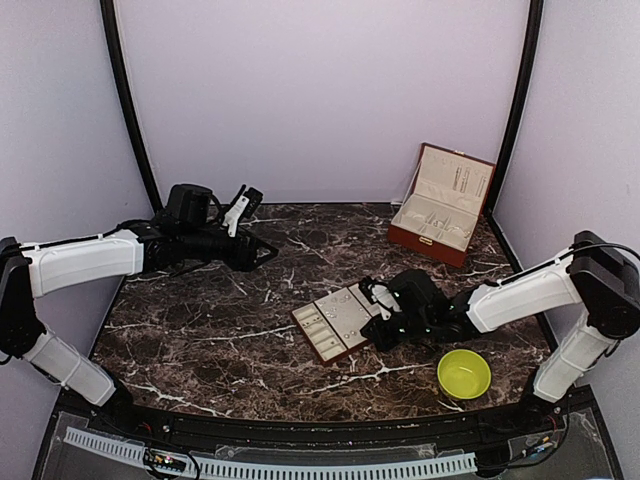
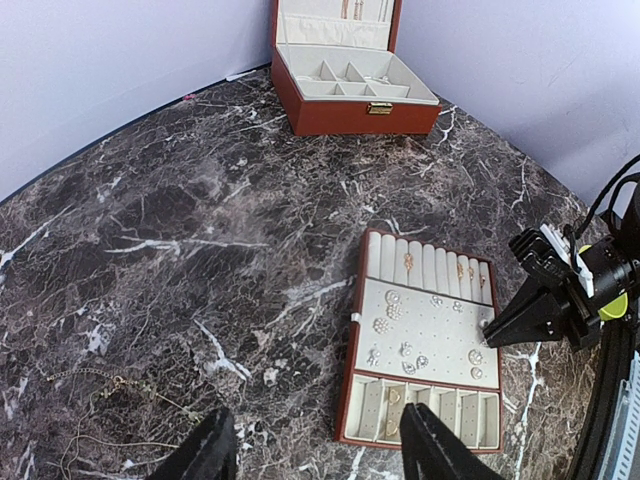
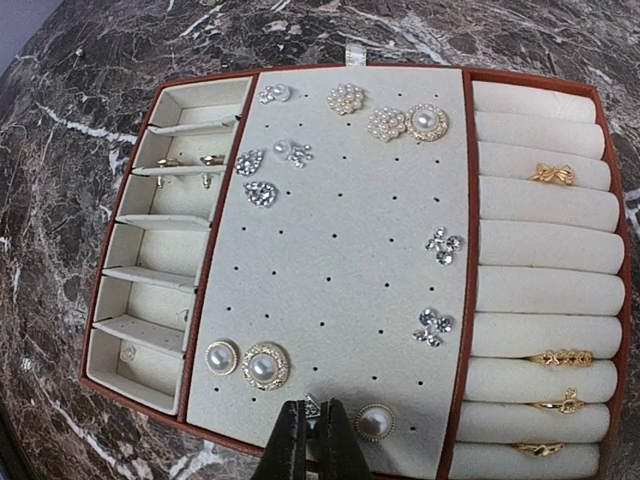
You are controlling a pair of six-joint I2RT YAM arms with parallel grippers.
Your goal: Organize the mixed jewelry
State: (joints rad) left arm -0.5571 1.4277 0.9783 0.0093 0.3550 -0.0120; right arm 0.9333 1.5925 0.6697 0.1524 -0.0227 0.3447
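The right gripper is pinching shut on a tiny silvery stud (mostly hidden between the tips) at the tray's near edge, its arm reaching low and leftward. Other jewelry is sitting on the tray's pad. Farther off, the left gripper, arm stretched level, is hovering open and empty beside a faint chain.

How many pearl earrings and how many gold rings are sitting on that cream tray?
pearl earrings: 8
gold rings: 4
total: 12
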